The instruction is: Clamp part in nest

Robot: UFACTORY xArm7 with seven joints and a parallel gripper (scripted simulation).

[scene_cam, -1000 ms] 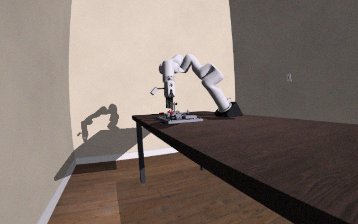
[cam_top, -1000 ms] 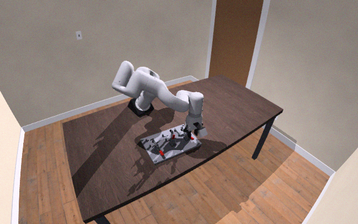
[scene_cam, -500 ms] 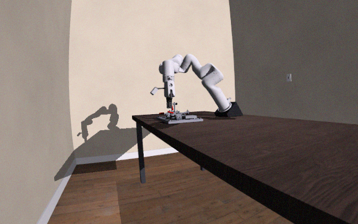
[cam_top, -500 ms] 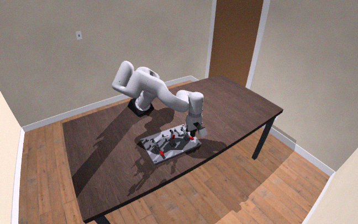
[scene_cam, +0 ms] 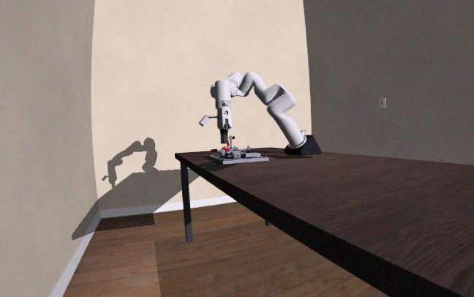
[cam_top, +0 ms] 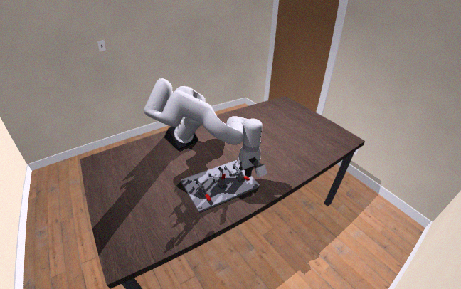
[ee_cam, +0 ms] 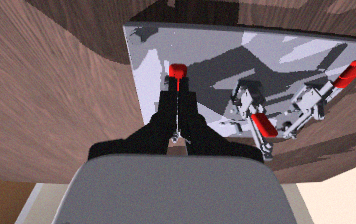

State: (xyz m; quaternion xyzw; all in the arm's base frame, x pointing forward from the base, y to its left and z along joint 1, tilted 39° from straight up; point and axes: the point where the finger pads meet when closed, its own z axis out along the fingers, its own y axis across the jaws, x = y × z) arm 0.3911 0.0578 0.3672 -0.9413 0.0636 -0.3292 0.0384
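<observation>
My black two-fingered tool [ee_cam: 178,94] is fully shut on nothing, a blunt pusher just short of the red-tipped clamp handle [ee_cam: 177,70] on the grey metal fixture plate [ee_cam: 148,60]. I cannot find the part.

The fixture plate [ee_cam: 150,75] is pale grey, the clamp handles [ee_cam: 263,125] red-tipped, the gripper fingers black, the arm [cam_top: 199,114] white, and the table [cam_top: 302,128] dark brown woodgrain.
</observation>
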